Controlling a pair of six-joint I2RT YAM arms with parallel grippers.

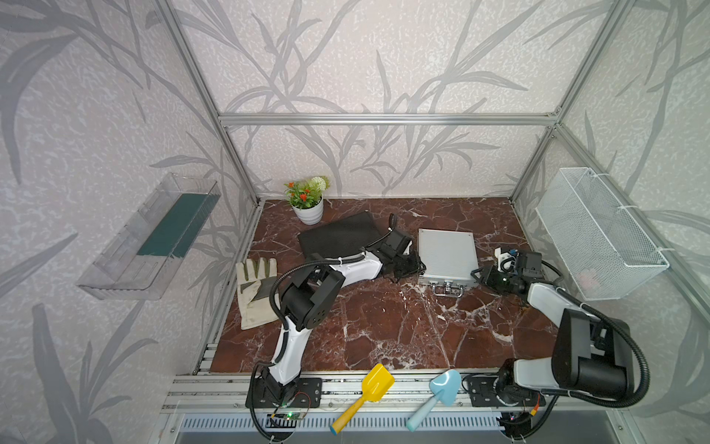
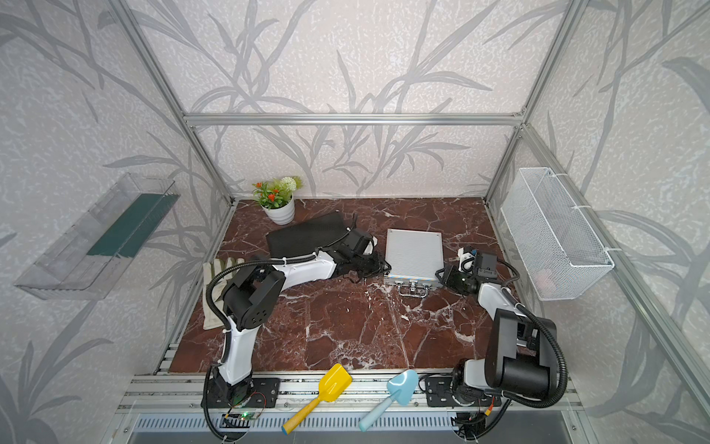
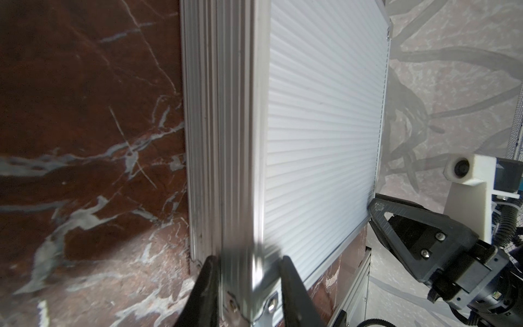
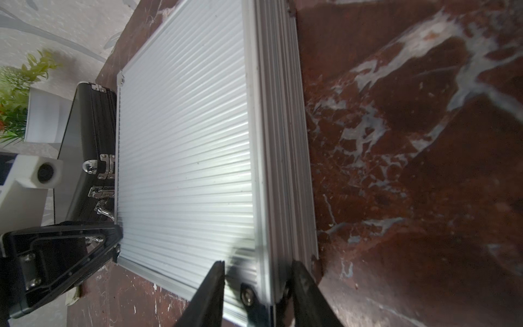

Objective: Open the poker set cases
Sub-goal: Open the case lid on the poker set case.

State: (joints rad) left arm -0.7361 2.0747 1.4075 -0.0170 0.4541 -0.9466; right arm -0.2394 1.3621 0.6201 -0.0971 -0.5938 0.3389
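The smaller silver poker set case (image 1: pixel 447 255) (image 2: pixel 414 253) lies shut on the marble table, handle (image 1: pixel 447 290) toward the front. My left gripper (image 1: pixel 418 267) (image 3: pixel 247 259) straddles its front-left corner, with both fingers against the metal edge. My right gripper (image 1: pixel 476 275) (image 4: pixel 257 264) clamps the front-right corner the same way. The ribbed lid (image 3: pixel 311 127) (image 4: pixel 184 155) fills both wrist views. The larger black poker set case (image 1: pixel 338 236) (image 4: pixel 90 158) lies shut behind the left arm, latches facing the front.
A potted plant (image 1: pixel 307 200) stands at the back left and a work glove (image 1: pixel 255 292) lies at the left edge. A yellow shovel (image 1: pixel 369 392) and a blue shovel (image 1: pixel 438 396) rest on the front rail. A wire basket (image 1: pixel 599 234) hangs on the right wall.
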